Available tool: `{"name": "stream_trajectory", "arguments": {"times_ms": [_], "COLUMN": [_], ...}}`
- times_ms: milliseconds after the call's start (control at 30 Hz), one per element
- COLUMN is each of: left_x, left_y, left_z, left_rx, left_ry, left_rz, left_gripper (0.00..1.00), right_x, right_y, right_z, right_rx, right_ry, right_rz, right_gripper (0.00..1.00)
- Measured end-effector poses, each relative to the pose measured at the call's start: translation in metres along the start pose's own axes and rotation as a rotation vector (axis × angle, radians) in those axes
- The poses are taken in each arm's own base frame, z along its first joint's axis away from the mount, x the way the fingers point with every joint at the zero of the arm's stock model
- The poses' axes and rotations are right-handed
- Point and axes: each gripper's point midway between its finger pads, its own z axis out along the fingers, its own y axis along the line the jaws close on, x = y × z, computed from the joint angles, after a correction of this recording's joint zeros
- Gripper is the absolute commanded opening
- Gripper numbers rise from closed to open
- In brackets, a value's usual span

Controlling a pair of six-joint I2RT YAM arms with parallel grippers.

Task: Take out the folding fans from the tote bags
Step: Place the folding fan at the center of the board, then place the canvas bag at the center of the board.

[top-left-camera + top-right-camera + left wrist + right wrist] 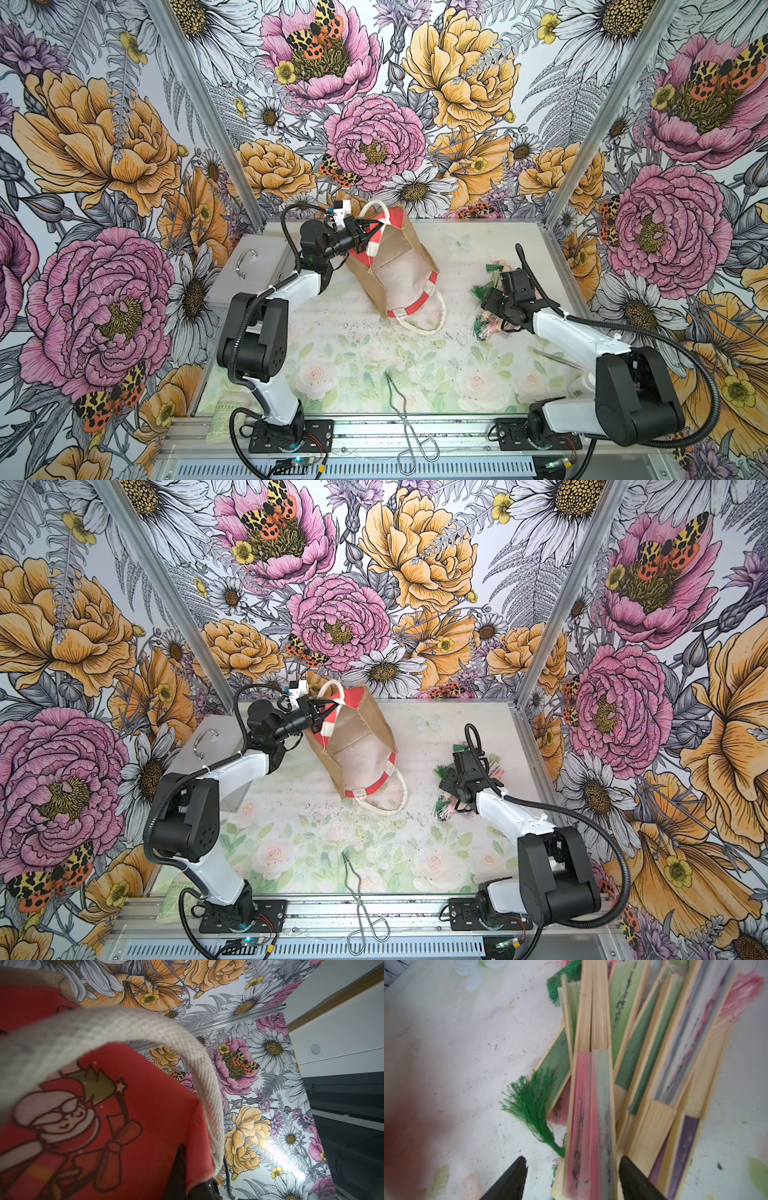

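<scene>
Floral walls box in the pale table (pixel 353 365). In both top views the left hand (pixel 365 235) is pinched shut on the rim of the tote bag (pixel 399 266), holding it tipped, its lining bare. The folding fans (pixel 494 274) lie piled well apart, on the right arm's side. Left wrist view: the bag's white handle (pixel 145 1028) sits close. Right wrist view: the right hand (pixel 573 1160) stands wide, straddling one fan lengthwise without gripping it; bare table lies beside the pile.

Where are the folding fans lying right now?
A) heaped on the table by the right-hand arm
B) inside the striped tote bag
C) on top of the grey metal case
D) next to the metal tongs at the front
A: the folding fans lie in a heap on the table, while the tote bag shows only bare white lining inside.
</scene>
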Motion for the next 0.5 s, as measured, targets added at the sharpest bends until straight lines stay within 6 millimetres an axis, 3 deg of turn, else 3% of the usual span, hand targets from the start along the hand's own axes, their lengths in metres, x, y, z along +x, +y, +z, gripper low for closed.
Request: {"name": "stream_trajectory", "arguments": {"times_ms": [233, 333, 500], "left_x": [0.002, 0.003, 0.001], "left_y": [-0.003, -0.003, -0.009], "left_z": [-0.004, -0.004, -0.001], "left_rx": [-0.159, -0.163, -0.095], "left_ry": [0.0, 0.0, -0.009], "left_rz": [0.13, 0.124, 0.068], "left_gripper": [0.0, 0.0, 0.0], "right_x": [-0.013, -0.002, 0.03], "right_y": [0.061, 0.084, 0.12], "right_z": [-0.063, -0.077, -0.082], "right_rx": [-0.318, -0.455, -0.623], "right_ry": [-0.01, 0.023, 0.056], "right_rz": [-0.143, -0.189, -0.279], "right_gripper": [0.78, 0.8, 0.81]}}
